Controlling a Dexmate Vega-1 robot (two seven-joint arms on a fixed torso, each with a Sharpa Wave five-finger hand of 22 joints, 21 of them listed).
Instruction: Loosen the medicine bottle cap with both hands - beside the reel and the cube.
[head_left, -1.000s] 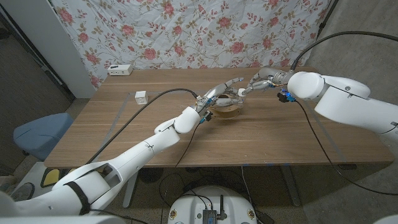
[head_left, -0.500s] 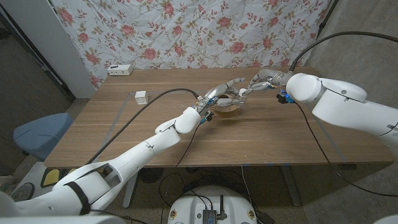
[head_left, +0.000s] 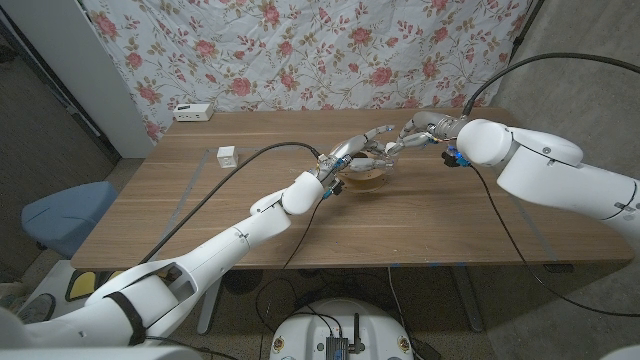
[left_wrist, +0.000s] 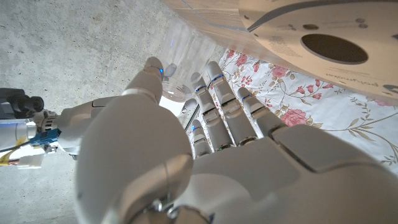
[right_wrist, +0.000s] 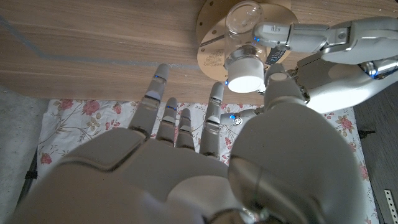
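Note:
A clear medicine bottle (right_wrist: 244, 18) with a white cap (right_wrist: 245, 74) is held just above the round cardboard reel (head_left: 366, 180) at mid-table. My left hand (head_left: 354, 153) grips the bottle's body; its fingers (right_wrist: 311, 36) wrap the clear part. My right hand (head_left: 421, 129) reaches in from the right, and its thumb and a fingertip (right_wrist: 216, 88) sit on either side of the cap (head_left: 388, 148) while the other fingers spread. In the left wrist view most of the bottle shows past my left fingertips, with the reel (left_wrist: 311, 37) beyond. A small white cube (head_left: 227, 155) sits far left.
A white power strip (head_left: 192, 112) lies at the table's back left edge. A blue chair (head_left: 58, 215) stands off the table's left side. A floral cloth (head_left: 300, 50) hangs behind the table. Cables trail from both arms across the wood.
My right forearm has eased slightly to the left toward the bottle. Both hands, the bottle and the reel stay where they were.

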